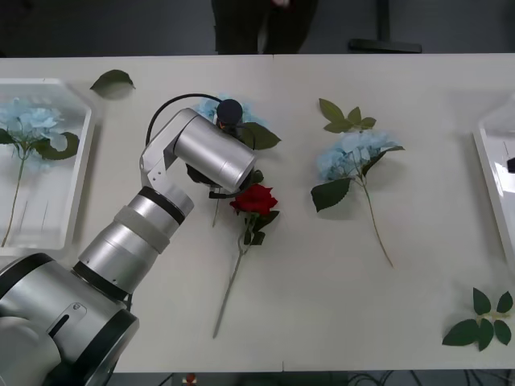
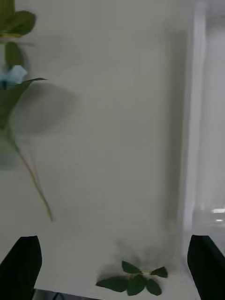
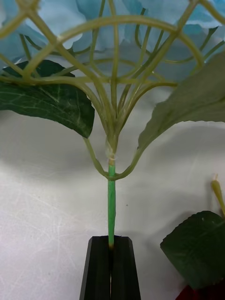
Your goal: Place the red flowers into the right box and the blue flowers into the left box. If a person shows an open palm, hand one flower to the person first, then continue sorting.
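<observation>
My left gripper (image 3: 111,241) is shut on the green stem (image 3: 111,197) of a blue flower (image 3: 112,18), just below where the stem branches. In the front view my left arm (image 1: 209,153) reaches to the table's middle and covers most of that blue flower (image 1: 241,112). A red flower (image 1: 256,199) lies right beside it, stem toward me. Another blue flower (image 1: 354,153) lies farther right. The left box (image 1: 76,177) holds one blue flower (image 1: 28,125). The right box (image 1: 487,177) shows at the right edge. My right gripper (image 2: 115,246) hangs open over the table beside the right box (image 2: 206,140).
Loose leaf sprigs lie at the back left (image 1: 113,80), by the right-hand blue flower and at the front right (image 1: 483,318). A person's dark legs (image 1: 265,24) stand behind the table's far edge.
</observation>
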Robot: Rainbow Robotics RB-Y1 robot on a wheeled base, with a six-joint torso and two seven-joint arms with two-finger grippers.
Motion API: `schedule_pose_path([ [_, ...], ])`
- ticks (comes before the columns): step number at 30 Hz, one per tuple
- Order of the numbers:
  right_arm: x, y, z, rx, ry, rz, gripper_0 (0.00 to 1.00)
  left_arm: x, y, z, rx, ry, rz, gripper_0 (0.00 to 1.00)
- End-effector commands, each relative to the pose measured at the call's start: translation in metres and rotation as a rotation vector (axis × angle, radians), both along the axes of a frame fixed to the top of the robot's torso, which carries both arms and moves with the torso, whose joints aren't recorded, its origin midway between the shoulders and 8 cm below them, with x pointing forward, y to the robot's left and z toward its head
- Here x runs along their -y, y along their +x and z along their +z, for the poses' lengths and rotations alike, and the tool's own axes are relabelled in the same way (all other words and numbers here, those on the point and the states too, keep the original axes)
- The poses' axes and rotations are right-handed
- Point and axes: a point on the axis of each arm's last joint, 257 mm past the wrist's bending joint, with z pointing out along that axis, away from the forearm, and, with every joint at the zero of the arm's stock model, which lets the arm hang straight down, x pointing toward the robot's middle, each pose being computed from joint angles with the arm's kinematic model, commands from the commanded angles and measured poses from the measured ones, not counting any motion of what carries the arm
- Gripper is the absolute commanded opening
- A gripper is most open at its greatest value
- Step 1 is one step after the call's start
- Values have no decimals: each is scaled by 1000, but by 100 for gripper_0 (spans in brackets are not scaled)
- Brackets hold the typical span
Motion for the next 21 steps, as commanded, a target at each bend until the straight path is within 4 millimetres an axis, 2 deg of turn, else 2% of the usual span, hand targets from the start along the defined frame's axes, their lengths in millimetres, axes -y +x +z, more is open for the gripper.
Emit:
schedule_pose_path([
  [1, -44, 5, 4, 18, 15, 21, 91, 17, 14, 32, 52, -21, -14, 0],
  [3, -57, 5, -4, 15, -9, 18, 91, 17, 14, 32, 53, -20, -14, 0],
  [6, -85, 5, -28, 3, -49, 23, 91, 16, 15, 32, 52, -20, -14, 0],
  [11, -120, 11, -58, 3, -58, -8, 90, 16, 15, 32, 51, -20, -12, 0],
  [17, -151, 22, -88, 34, -83, -37, 91, 14, 15, 32, 52, -20, -10, 0],
  [21, -156, 26, -104, 56, -165, -32, 90, 15, 15, 33, 53, -20, -12, 0],
])
